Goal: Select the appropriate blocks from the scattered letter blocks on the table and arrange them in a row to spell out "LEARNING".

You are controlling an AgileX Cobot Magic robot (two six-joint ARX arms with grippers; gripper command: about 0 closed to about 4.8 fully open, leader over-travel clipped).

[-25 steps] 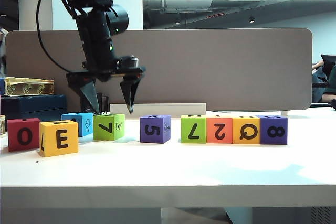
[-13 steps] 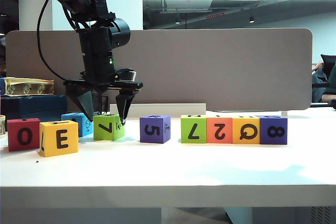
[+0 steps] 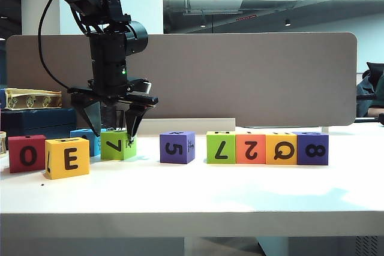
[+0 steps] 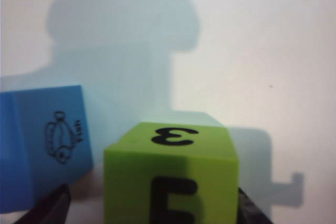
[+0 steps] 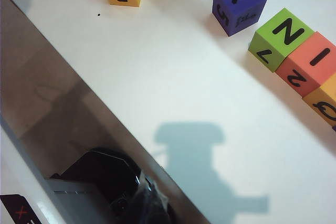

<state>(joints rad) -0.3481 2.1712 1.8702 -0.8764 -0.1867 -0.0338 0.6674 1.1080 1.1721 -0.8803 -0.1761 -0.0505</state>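
Straddling the small matte green letter cube [image 3: 117, 145] with parted fingers, the left gripper [image 3: 111, 131] points down, not yet clamped. That cube sits on the wide white table [image 3: 198, 190] beside a blue cube [image 4: 44, 142]. The right gripper is partly in view.

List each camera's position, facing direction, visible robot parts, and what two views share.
Exterior: level with the table front edge, facing the block row; left arm and left gripper astride the green block.
Left wrist: above that green block, fingertips either side.
Right wrist: looks down on the table; right gripper's fingertips seen at the bottom edge.
Shared: the purple block.
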